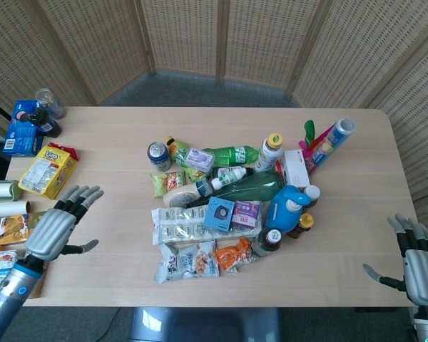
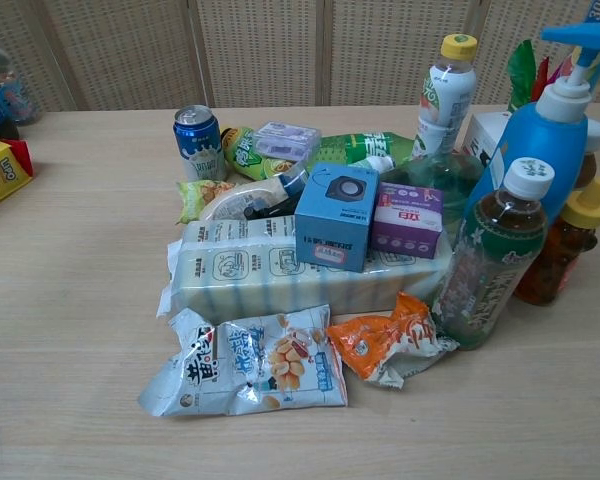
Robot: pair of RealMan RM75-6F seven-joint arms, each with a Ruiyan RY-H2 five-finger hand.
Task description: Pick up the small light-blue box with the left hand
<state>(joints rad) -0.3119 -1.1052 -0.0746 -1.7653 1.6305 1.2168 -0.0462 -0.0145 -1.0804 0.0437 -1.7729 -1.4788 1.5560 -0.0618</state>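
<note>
In the head view the left hand (image 1: 53, 229) hovers over the table's (image 1: 114, 178) nine o'clock side, fingers spread, holding nothing; the small light-blue box (image 1: 219, 214) sits mid-pile, well apart at its three o'clock. This looks like the approach step. In the chest view the box leans on a white multipack (image 2: 250, 272), just beside a purple box (image 2: 407, 219) at three o'clock; next calls for a clean reach.

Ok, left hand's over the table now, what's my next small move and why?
Probably carry the left hand right toward the blue box. The hand is open and well short of it, with bare table between, and the box lies atop the tissue pack, free on top.
</note>
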